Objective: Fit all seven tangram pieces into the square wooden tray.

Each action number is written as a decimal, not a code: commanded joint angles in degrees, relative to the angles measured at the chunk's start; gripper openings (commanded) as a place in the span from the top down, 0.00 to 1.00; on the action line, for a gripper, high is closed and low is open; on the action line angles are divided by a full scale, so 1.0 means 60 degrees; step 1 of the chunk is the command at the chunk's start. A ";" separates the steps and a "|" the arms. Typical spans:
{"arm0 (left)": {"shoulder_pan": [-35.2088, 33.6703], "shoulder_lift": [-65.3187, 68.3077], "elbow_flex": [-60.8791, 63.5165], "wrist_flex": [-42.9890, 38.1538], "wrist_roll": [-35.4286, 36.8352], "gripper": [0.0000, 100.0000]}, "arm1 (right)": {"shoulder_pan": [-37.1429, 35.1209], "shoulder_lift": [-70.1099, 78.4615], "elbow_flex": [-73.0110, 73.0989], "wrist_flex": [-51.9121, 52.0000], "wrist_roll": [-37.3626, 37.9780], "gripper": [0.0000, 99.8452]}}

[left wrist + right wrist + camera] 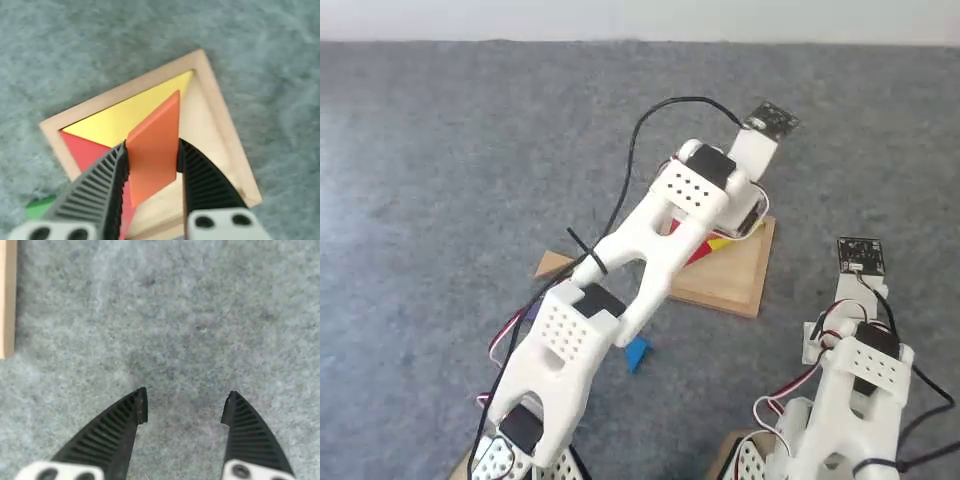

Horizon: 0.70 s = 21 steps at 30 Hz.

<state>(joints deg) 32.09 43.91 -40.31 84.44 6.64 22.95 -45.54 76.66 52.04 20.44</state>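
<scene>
high view overlooks table (pixel 440 150); wrist views face down close; high, left share tray (pixel 735 282).

We see the worktop (pixel 440 150) covered in a grey, felt-like cloth with a rough, fuzzy nap, and the tray (pixel 221 117) is pale bare wood, smooth and matt. The orange piece (pixel 152 160), yellow piece (pixel 125 117) and red piece (pixel 87 150) look smooth, with an even matt painted coat. The left gripper (pixel 151 146) and right gripper (pixel 186 395) are black matt plastic, ribbed on the inner faces, while the arm shells (pixel 650 245) look like smooth white plastic with a slight sheen.
</scene>
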 commanded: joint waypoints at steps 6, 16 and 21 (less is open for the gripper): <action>0.0630 0.0205 -0.0154 -0.0249 -0.0132 0.98 | -0.0051 -0.0271 -0.0015 -0.0139 0.0088 0.75; 0.0777 0.0894 -0.0198 -0.0952 0.1509 0.98 | -0.0066 -0.0271 -0.0015 -0.0139 0.0103 0.75; 0.0835 0.0938 -0.0198 -0.1026 0.1612 0.98 | -0.0066 -0.0271 -0.0015 -0.0139 0.0103 0.75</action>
<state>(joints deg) 36.22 50.33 -40.31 79.60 15.16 22.95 -45.54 76.66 52.04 20.44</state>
